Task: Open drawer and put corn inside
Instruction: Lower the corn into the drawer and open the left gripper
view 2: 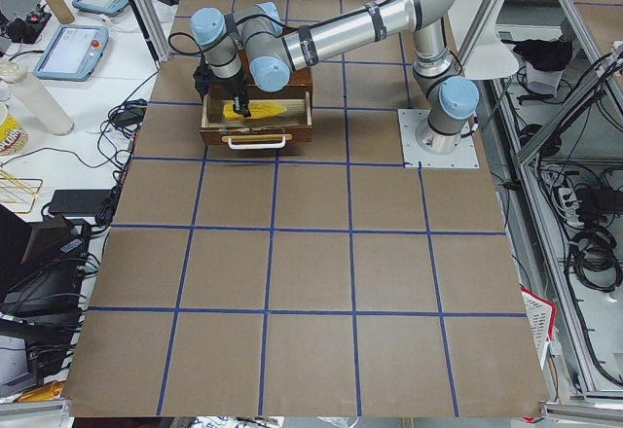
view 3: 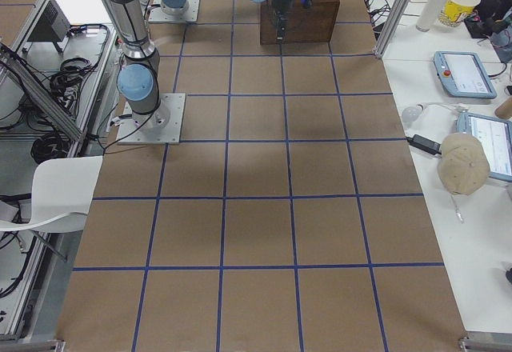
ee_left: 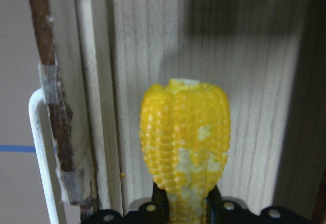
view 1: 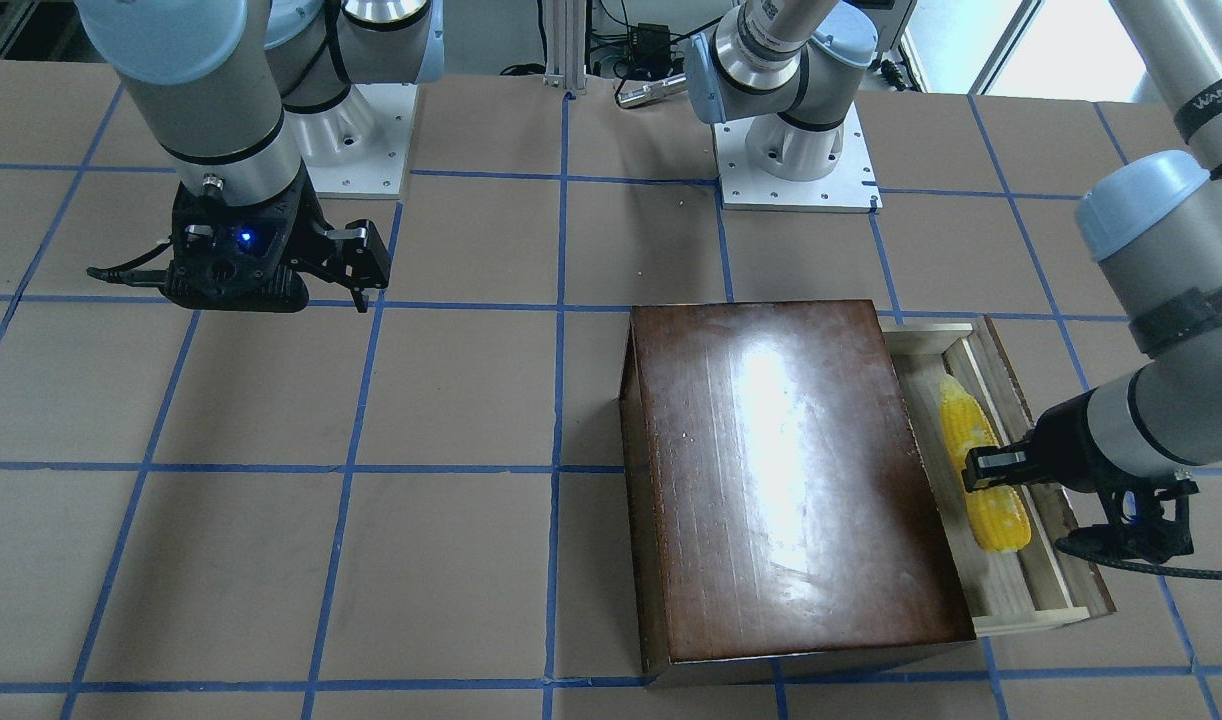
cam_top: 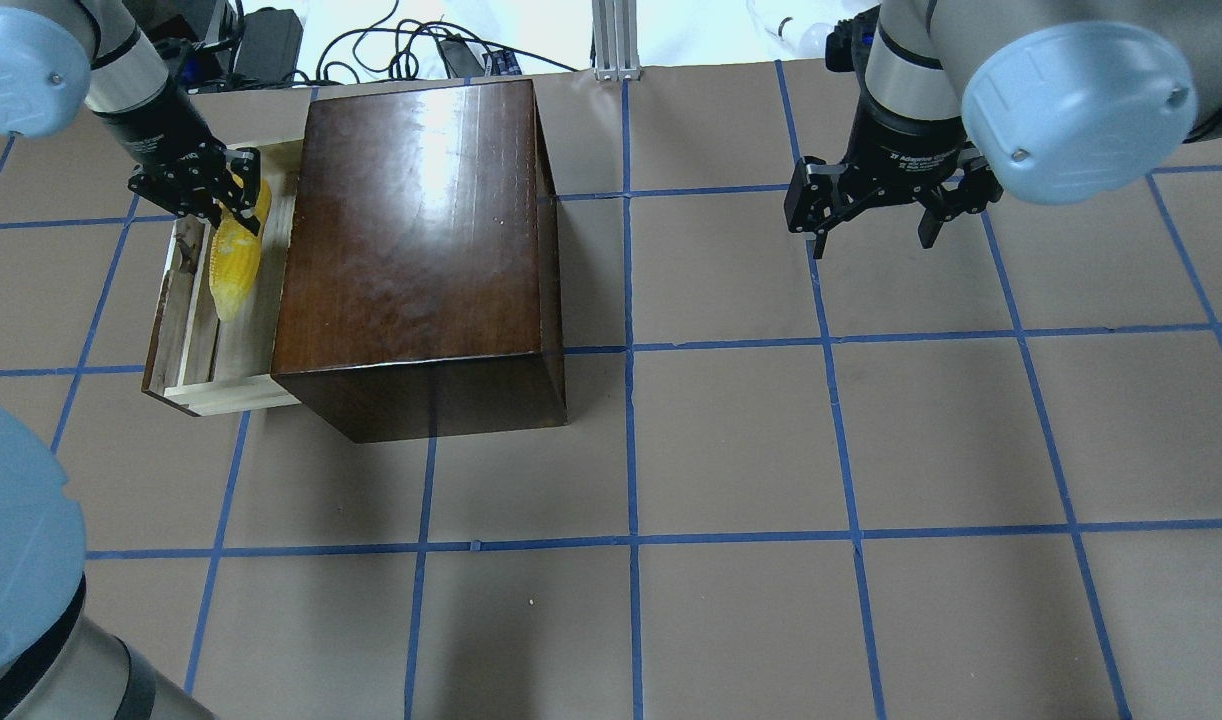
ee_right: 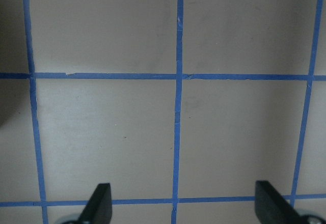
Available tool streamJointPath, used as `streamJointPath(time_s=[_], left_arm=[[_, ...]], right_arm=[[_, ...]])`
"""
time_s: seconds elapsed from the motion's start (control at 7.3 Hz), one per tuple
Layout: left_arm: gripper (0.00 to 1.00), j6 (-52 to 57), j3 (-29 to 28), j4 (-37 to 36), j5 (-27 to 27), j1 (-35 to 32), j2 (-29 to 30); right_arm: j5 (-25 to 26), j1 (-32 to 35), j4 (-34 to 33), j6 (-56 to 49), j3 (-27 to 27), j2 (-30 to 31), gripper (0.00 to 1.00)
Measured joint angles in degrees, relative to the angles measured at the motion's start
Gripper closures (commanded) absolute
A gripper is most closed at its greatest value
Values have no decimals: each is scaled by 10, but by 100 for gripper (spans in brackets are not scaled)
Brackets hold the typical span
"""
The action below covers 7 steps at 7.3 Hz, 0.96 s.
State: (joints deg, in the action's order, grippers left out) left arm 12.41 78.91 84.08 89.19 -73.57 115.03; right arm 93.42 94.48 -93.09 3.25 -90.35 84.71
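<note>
Overhead exterior view, starting at the far left: the drawer (cam_top: 186, 335) stands pulled out from the left side of its box (cam_top: 411, 230), and the pale wooden tray is open to the eye. The corn (cam_top: 233, 270) is the only thing in it. The cob lies lengthwise along the tray, pointed end towards the robot's side. The left gripper (cam_top: 236, 212) reaches down into the tray with its fingers clamped on the cob's thicker half. From where I stand I cannot tell whether the cob rests on the tray floor or hangs just above it. A thin white handle (ee_left: 38, 147) runs along the drawer's worn dark front panel.

Next comes the box itself, glossy dark brown, its top catching the room lights.

Well over to the right, the right gripper (cam_top: 871, 240) hovers above the brown table (cam_top: 731, 440) with its blue tape grid. Its fingers (ee_right: 99, 206) are spread wide and hold nothing.

As for writing, small white print on the right gripper's body begins "2F Adaptive"; the rest is too small to read. In the front view, a black band (view 1: 1216, 95) on the left arm carries white letters beginning "WANJEE", cut off at the picture's edge.
</note>
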Motion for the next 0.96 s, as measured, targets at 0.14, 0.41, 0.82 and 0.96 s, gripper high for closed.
streamJointPath(time_s=[0.14,0.41,0.82,0.96], left_arm=[[0,1,7,-12,0,0,0],[0,0,11,-19,-1,-2,-1],[0,-7,6,-8,4,-13,-17],[0,-9,-1,2,5,-16,-28]], right_arm=[[0,0,0,0,0,0,0],[0,0,0,0,0,0,0],[0,0,0,0,0,0,0],[0,0,0,0,0,0,0]])
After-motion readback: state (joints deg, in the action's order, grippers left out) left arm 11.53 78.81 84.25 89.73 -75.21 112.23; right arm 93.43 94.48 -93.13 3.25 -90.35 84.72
